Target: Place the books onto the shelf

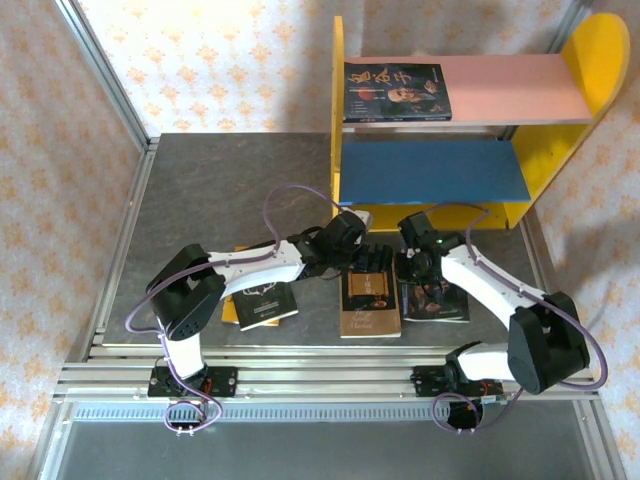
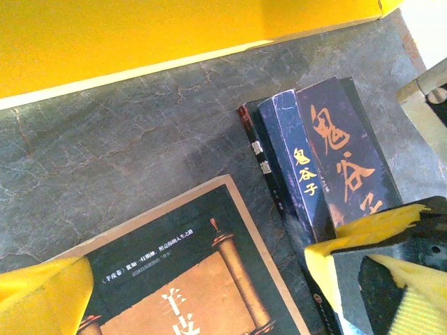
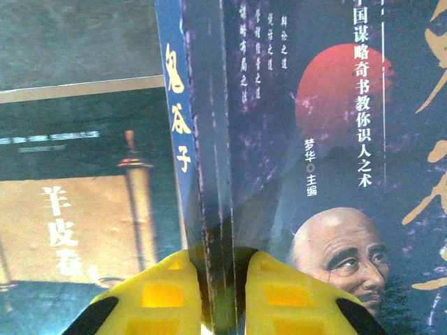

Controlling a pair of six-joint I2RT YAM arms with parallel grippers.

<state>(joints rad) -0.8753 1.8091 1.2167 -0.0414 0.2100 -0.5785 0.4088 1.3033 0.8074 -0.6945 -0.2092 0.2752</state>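
Book with dark portrait cover [image 3: 335, 139] lies on the table [image 1: 220, 190] just beside the brown book [image 1: 370, 310], spine and long axis running toward the shelf [image 1: 510, 90]; yellow characters mark its blue-black spine. Right hand [image 3: 222, 279] is clamped on its spine edge; left hand [image 2: 192, 269] stands wide open.

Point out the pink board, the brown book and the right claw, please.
pink board [image 1: 520, 88]: top view, bare right part.
brown book [image 1: 370, 312]: top view, lower cover.
right claw [image 3: 223, 283]: right wrist view, between its fingertips.
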